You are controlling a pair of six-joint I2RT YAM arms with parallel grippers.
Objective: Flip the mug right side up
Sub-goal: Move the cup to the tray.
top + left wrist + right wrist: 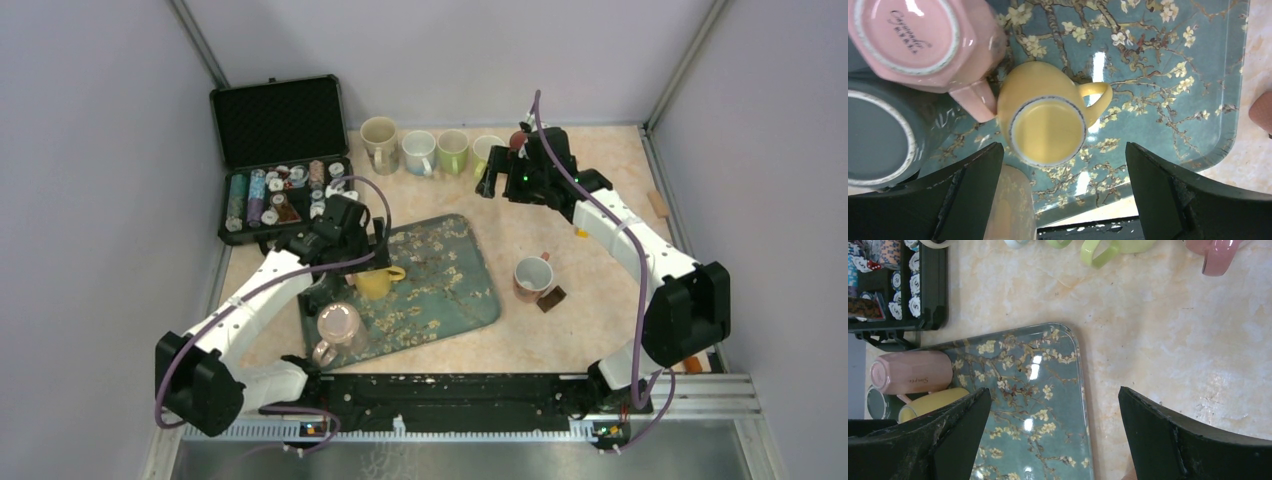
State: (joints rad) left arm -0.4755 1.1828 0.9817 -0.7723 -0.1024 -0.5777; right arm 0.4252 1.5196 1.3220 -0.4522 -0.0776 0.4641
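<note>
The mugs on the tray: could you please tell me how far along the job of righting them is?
Already upright: an upright pink mug stands beside the tray, and more upright mugs line the back. In hand: the left gripper, open and empty, hovers over the yellow mug. Left: it, the inverted pink mug and the grey mug all sit base up.

grey mug [878, 135]: cut off by frame edge, outside left gripper [1063, 147] | pink mug [923, 40]: far side cropped, ahead of it | pale shape [1010, 210] against one finger: blurred, unidentifiable | lime mug [1128, 245]: cropped, ahead of right gripper [1053, 390]
</note>
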